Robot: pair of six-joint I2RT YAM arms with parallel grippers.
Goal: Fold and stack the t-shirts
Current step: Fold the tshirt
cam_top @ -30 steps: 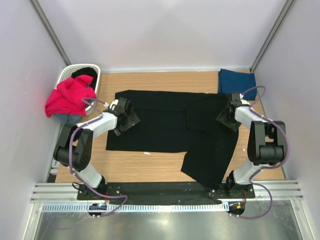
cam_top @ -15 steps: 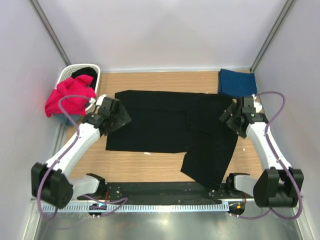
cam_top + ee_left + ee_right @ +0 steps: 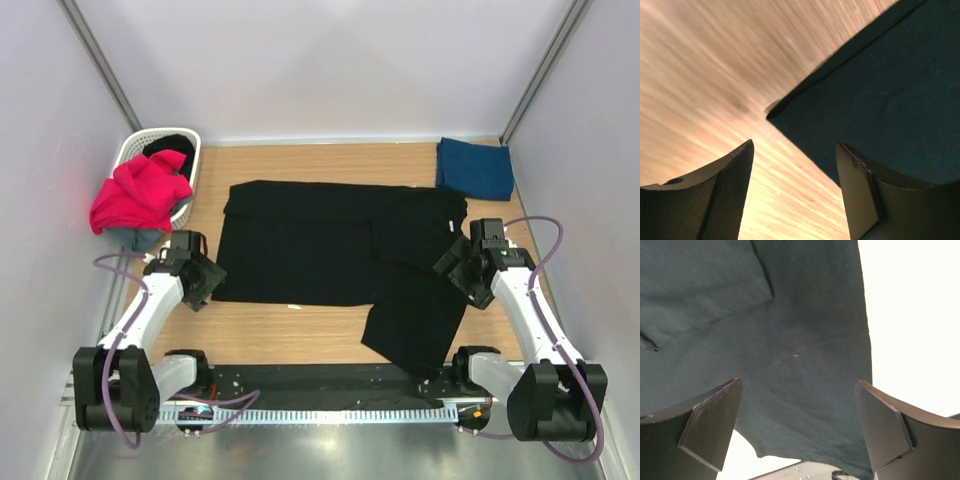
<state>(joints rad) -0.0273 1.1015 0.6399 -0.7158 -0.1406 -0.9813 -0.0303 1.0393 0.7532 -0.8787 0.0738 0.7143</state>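
Nearest the arm bases, a folded-over section of the black t-shirt [image 3: 320, 245] runs down toward the near edge of the bench [image 3: 300, 330], ending below and to the inner side of the right end effector [image 3: 797, 381]. That end effector is released, its jaws spread wide with nothing between them. It hangs over the shirt's right-hand part, with dark cloth filling most of the space beneath it and the shirt's outer edge just to its outer side.

The left end effector [image 3: 795, 145] is also released, its jaws apart and gripping nothing. It sits low over bare wood, just outside the shirt's near-left corner. In the left wrist view, that corner lies directly ahead of the jaws and slightly toward the outer one, apart from both, and the wood around it is streaked with blur.

Between the two end effectors and beyond them, the body of the black t-shirt lies flat across the middle of the bench.

Well beyond the left end effector, the magenta-red t-shirt [image 3: 138, 190] is heaped over the rim of a white basket [image 3: 150, 137] that has something dark inside. Well beyond the right end effector, the navy t-shirt [image 3: 474, 167] lies folded at the far corner, close to the black shirt's far-right corner.
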